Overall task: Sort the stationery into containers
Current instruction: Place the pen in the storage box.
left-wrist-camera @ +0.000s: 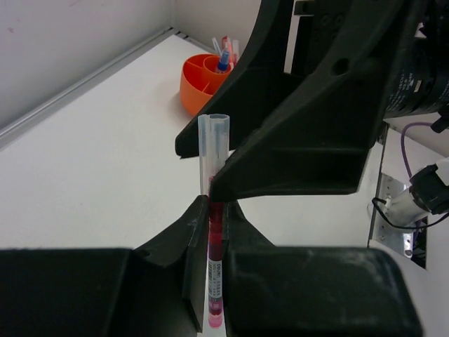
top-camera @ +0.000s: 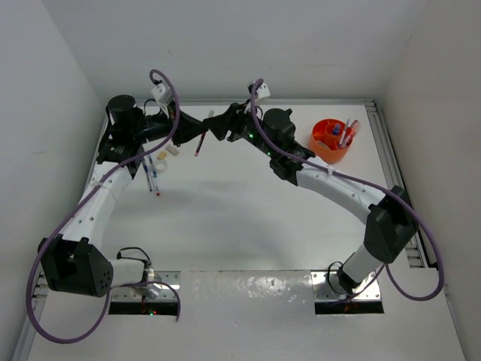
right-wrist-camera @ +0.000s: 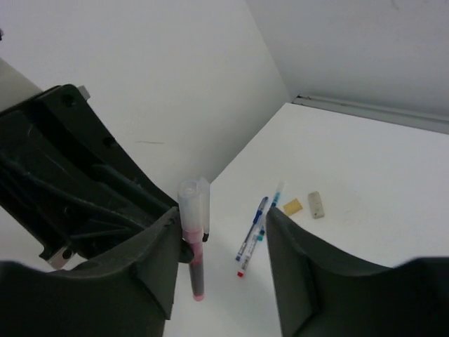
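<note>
**Top view.** The left arm (top-camera: 98, 203) rises from its base along the left side and bends inward at the far end. The right arm (top-camera: 346, 192) sweeps from its base leftward over the far half of the table (top-camera: 240, 226). The two wrists meet nose to nose.

**Left gripper (left-wrist-camera: 215, 213).** It is clenched on a red pen (right-wrist-camera: 196, 261), holding the barrel just below the clear cap.

**Right gripper (right-wrist-camera: 223, 217).** It is released, with its fingers wide apart. The pen stands against the inner face of one finger (right-wrist-camera: 151, 274) and well apart from the other. In the left wrist view that finger's tip meets the barrel just above the left fingertips.

**Pen axis.** The long axis runs at right angles to the closing line of both finger pairs. In both wrist views the cap projects above the fingertips and the red end points down. From above the pen shows as a short red streak running far to near. How steeply it tilts off the table cannot be told.

**Other items.**
- Two blue pens (right-wrist-camera: 254, 232) and a beige block (right-wrist-camera: 292, 206) lie on the table, seen between the right fingers and beyond them.
- The orange tub (left-wrist-camera: 193, 88), with pens standing in it, sits well apart from both grippers, behind the right wrist.
</note>
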### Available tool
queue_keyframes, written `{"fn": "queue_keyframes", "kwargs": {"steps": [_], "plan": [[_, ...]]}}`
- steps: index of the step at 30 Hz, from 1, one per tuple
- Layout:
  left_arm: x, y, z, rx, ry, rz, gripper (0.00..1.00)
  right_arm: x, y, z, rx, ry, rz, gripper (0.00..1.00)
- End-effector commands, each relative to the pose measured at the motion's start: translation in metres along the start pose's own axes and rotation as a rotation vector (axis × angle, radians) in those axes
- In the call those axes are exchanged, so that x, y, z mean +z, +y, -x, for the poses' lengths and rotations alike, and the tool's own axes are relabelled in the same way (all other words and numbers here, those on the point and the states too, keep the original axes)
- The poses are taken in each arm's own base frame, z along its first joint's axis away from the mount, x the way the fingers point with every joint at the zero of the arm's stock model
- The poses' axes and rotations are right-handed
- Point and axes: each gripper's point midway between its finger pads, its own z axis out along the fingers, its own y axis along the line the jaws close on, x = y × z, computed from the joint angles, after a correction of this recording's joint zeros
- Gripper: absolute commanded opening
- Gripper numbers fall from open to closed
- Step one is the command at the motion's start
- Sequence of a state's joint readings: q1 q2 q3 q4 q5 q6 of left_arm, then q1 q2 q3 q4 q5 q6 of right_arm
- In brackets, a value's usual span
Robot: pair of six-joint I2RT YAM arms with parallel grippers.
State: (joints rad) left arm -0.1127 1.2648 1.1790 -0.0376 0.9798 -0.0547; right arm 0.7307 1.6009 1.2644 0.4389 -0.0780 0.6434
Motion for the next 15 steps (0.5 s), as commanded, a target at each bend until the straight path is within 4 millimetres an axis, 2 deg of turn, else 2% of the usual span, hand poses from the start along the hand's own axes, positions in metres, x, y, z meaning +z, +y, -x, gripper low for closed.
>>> {"fn": "queue_keyframes", "kwargs": {"steps": [1, 2, 9, 12, 13, 14, 15], "plan": [[-0.002, -0.016, 0.019, 0.072, -0.055, -0.038, 0.00, 0.010, 0.021, 0.028, 0.026, -0.082, 0.054, 0.48], [-0.001, -0.016, 0.019, 0.073, -0.055, -0.038, 0.00, 0.012, 0.019, 0.027, 0.030, -0.085, 0.052, 0.40], [-0.001, -0.010, 0.014, 0.051, -0.058, -0.014, 0.00, 0.017, 0.018, 0.022, 0.040, -0.076, 0.056, 0.03], [0.002, -0.003, 0.010, 0.042, -0.060, 0.019, 0.00, 0.017, 0.017, 0.020, 0.036, -0.073, 0.049, 0.00], [0.002, 0.000, 0.009, 0.046, -0.061, 0.029, 0.33, 0.015, 0.014, 0.021, 0.022, -0.076, 0.038, 0.00], [0.003, 0.002, 0.005, 0.039, -0.060, 0.043, 0.57, 0.014, 0.011, 0.018, 0.013, -0.065, 0.020, 0.00], [0.003, 0.003, 0.004, 0.044, -0.063, 0.046, 0.99, 0.011, 0.004, 0.022, -0.009, -0.074, -0.010, 0.00]]}}
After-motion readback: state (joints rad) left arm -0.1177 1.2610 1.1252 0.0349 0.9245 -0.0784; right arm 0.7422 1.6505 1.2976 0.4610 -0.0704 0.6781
